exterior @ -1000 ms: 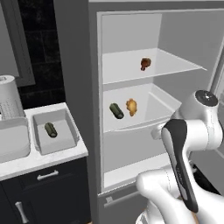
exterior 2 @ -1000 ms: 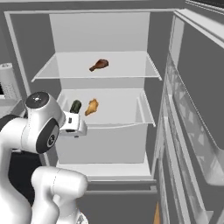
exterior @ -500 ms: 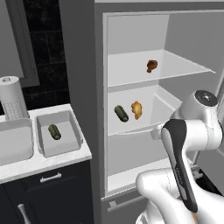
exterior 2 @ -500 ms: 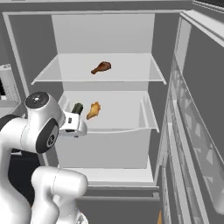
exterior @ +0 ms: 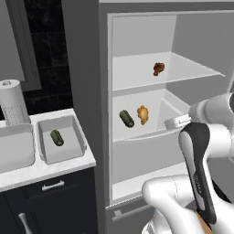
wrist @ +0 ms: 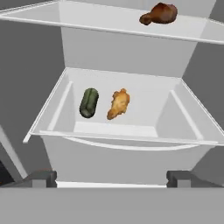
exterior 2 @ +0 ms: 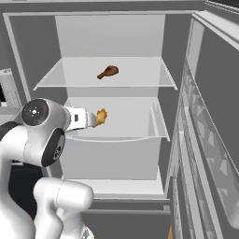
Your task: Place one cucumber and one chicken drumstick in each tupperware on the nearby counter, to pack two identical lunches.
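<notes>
Facing the open fridge (exterior: 105, 68) from my base, I see the arm reaching toward its middle level. My jaws stand wide apart with nothing between them; in the hand view the two dark fingertips (wrist: 41, 178) sit low, well short of the food.

Taking the fridge drawer (wrist: 183, 118) as landmark: a dark green cucumber (wrist: 89, 103) lies inside it toward the left, and a golden chicken drumstick (wrist: 118, 104) lies just beside it on the right, apart or barely touching, I cannot tell. On the glass shelf (wrist: 105, 22) above the drawer rests a second, browner drumstick (wrist: 159, 14), near the middle.

Left of the fridge, the white marble counter (exterior: 50, 167) over navy cabinets carries two tupperware tubs. The nearer tub (exterior: 73, 132), closest to the fridge, holds one cucumber (exterior: 56, 137) and no drumstick. The farther tub (exterior: 16, 151) sits just beside it, away from the fridge; its contents I cannot tell. A paper towel roll (exterior: 12, 103) stands behind that tub.
</notes>
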